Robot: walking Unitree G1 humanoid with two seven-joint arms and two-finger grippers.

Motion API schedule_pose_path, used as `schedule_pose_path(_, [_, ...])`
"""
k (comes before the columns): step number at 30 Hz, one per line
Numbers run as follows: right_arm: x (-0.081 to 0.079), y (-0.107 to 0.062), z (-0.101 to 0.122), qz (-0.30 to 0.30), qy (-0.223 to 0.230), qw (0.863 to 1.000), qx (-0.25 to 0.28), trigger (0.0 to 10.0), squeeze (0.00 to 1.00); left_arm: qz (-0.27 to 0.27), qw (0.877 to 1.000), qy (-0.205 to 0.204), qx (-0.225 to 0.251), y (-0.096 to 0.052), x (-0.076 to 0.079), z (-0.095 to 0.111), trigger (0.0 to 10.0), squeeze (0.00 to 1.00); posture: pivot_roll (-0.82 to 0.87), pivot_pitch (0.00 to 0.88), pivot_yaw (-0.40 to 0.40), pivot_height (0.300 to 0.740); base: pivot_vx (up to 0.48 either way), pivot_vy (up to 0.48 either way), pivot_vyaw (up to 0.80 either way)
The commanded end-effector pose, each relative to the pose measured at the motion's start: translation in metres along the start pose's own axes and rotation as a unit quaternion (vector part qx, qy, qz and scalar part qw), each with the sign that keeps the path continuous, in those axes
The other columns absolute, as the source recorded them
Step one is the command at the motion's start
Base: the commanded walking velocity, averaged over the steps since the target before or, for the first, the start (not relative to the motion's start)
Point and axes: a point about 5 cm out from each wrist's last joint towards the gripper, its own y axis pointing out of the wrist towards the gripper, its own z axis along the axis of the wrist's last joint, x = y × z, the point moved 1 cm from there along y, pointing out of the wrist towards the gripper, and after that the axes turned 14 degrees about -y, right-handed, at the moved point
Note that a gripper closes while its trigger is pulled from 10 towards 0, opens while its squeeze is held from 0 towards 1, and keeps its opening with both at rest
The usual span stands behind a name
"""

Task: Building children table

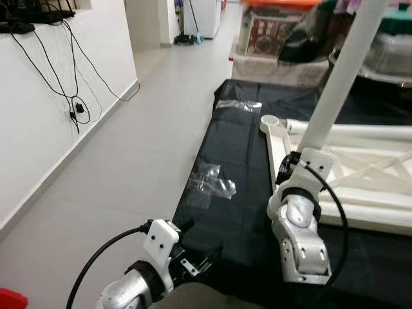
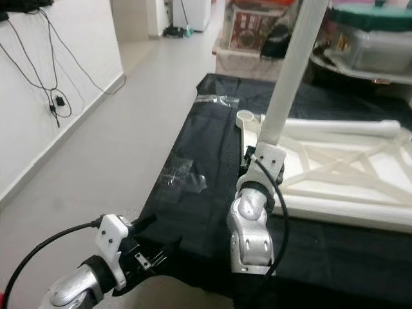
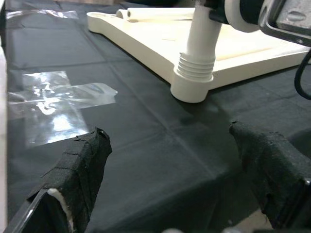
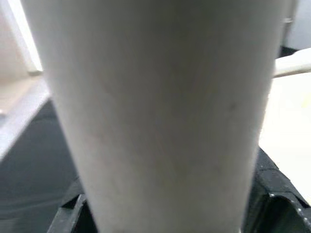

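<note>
Black sheet [image 1: 244,212] covers the table at centre frame. Right gripper [image 1: 297,162] clamps the white table leg [image 1: 341,74], which rises tilted toward upper right from the upturned tabletop's [image 3: 160,41] corner. Left gripper [image 3: 180,174] hovers wide open, empty, at lower left.

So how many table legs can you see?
2: one leg upright in the right gripper at the tabletop corner, one leg lying along its far edge. More may be hidden.

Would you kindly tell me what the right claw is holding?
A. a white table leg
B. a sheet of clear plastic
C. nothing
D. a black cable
A: the right claw grips the white leg, which stands upright with its threaded end in a corner socket of the overturned tabletop.
</note>
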Motion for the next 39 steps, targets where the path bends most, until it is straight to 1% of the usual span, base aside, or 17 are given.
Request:
schedule_pose_path(1, [0.0, -0.001, -0.003, 0.01, 0.009, 1.0, 0.0, 10.0, 0.0, 0.001, 1.0, 0.005, -0.006, -0.001, 0.0, -0.003, 10.0, 0.0, 0.05, 0.065, -0.03, 0.74, 0.0, 0.0, 0.0])
schedule_pose_path(5, [0.005, 0.006, -0.002, 0.075, 0.006, 0.997, 0.026, 10.0, 0.0, -0.001, 1.0, 0.005, -0.007, 0.0, 0.0, -0.004, 10.0, 0.0, 0.05, 0.062, -0.031, 0.74, 0.0, 0.0, 0.0])
schedule_pose_path(7, [0.011, 0.013, -0.003, 0.121, 0.032, 0.991, 0.039, 10.0, 0.0, -0.002, 1.0, 0.005, -0.007, 0.0, 0.0, -0.004, 10.0, 0.0, 0.04, 0.061, -0.029, 0.74, 0.0, 0.0, 0.0])
schedule_pose_path(11, [0.015, 0.016, -0.001, 0.144, 0.026, 0.988, 0.055, 10.0, 0.0, -0.002, 1.0, 0.006, -0.008, 0.0, 0.0, -0.004, 10.0, 0.0, 0.05, 0.059, -0.029, 0.74, 0.0, 0.0, 0.0])
schedule_pose_path(13, [0.029, 0.027, 0.003, 0.238, 0.005, 0.967, 0.088, 10.0, 0.0, -0.002, 1.0, 0.008, -0.008, 0.0, 0.0, -0.004, 10.0, 0.0, 0.05, 0.056, -0.029, 0.74, 0.0, 0.0, 0.0])
schedule_pose_path(16, [0.03, 0.029, 0.005, 0.253, 0.005, 0.963, 0.093, 10.0, 0.0, -0.002, 1.0, 0.008, -0.008, 0.0, -0.001, -0.004, 10.0, 0.0, 0.05, 0.056, -0.029, 0.74, 0.0, 0.0, 0.0])
schedule_pose_path(17, [0.031, 0.032, 0.006, 0.291, 0.007, 0.952, 0.093, 10.0, 0.0, -0.002, 1.0, 0.008, -0.008, 0.0, -0.001, -0.004, 10.0, 0.0, 0.05, 0.056, -0.029, 0.74, 0.0, 0.0, 0.0])
schedule_pose_path(20, [0.032, 0.033, 0.007, 0.314, 0.007, 0.945, 0.093, 10.0, 0.0, -0.002, 1.0, 0.009, -0.008, 0.001, -0.001, -0.004, 10.0, 0.0, 0.05, 0.057, -0.029, 0.74, 0.0, 0.0, 0.0])
schedule_pose_path(24, [0.032, 0.043, 0.013, 0.457, 0.008, 0.885, 0.087, 10.0, 0.0, -0.004, 1.0, 0.015, -0.008, 0.002, -0.001, -0.004, 10.0, 0.0, 0.05, 0.059, -0.031, 0.74, 0.0, 0.0, 0.0])
schedule_pose_path(28, [0.025, 0.042, 0.015, 0.53, 0.016, 0.844, 0.081, 10.0, 0.0, -0.006, 1.0, 0.013, -0.007, 0.002, -0.001, -0.003, 10.0, 0.0, 0.05, 0.059, -0.03, 0.74, 0.0, 0.0, 0.0])
schedule_pose_path(29, [0.021, 0.041, 0.014, 0.569, 0.015, 0.819, 0.077, 10.0, 0.0, -0.006, 1.0, 0.013, -0.007, 0.002, -0.001, -0.003, 10.0, 0.0, 0.06, 0.06, -0.029, 0.74, 0.0, 0.0, 0.0])
schedule_pose_path(31, [0.02, 0.04, 0.014, 0.578, 0.014, 0.812, 0.076, 10.0, 0.0, -0.006, 1.0, 0.013, -0.007, 0.002, -0.001, -0.003, 10.0, 0.0, 0.06, 0.06, -0.029, 0.74, 0.0, 0.0, 0.0])
schedule_pose_path(34, [0.014, 0.038, 0.012, 0.624, 0.012, 0.778, 0.067, 10.0, 0.0, -0.008, 1.0, 0.012, -0.005, 0.002, 0.0, -0.001, 10.0, 0.0, 0.07, 0.062, -0.029, 0.74, 0.0, 0.0, 0.0])
schedule_pose_path(36, [0.014, 0.038, 0.012, 0.632, 0.012, 0.772, 0.066, 10.0, 0.0, -0.008, 1.0, 0.012, -0.005, 0.002, 0.0, -0.001, 10.0, 0.0, 0.07, 0.062, -0.029, 0.74, 0.0, 0.0, 0.0])
schedule_pose_path(37, [0.009, 0.035, 0.012, 0.656, 0.009, 0.752, 0.066, 10.0, 0.0, -0.007, 1.0, 0.013, -0.005, 0.001, 0.0, -0.001, 10.0, 0.0, 0.08, 0.063, -0.031, 0.74, 0.0, 0.0, 0.0])
schedule_pose_path(38, [0.009, 0.035, 0.012, 0.656, 0.009, 0.752, 0.066, 10.0, 0.0, -0.007, 1.0, 0.013, -0.005, 0.001, 0.0, -0.001, 10.0, 0.0, 0.08, 0.063, -0.031, 0.74, 0.0, 0.0, 0.0])
schedule_pose_path(39, [0.003, 0.031, 0.013, 0.684, 0.006, 0.726, 0.069, 10.0, 0.0, -0.006, 1.0, 0.014, -0.006, 0.001, -0.001, -0.001, 10.0, 0.0, 0.08, 0.065, -0.028, 0.74, 0.0, 0.0, 0.0])
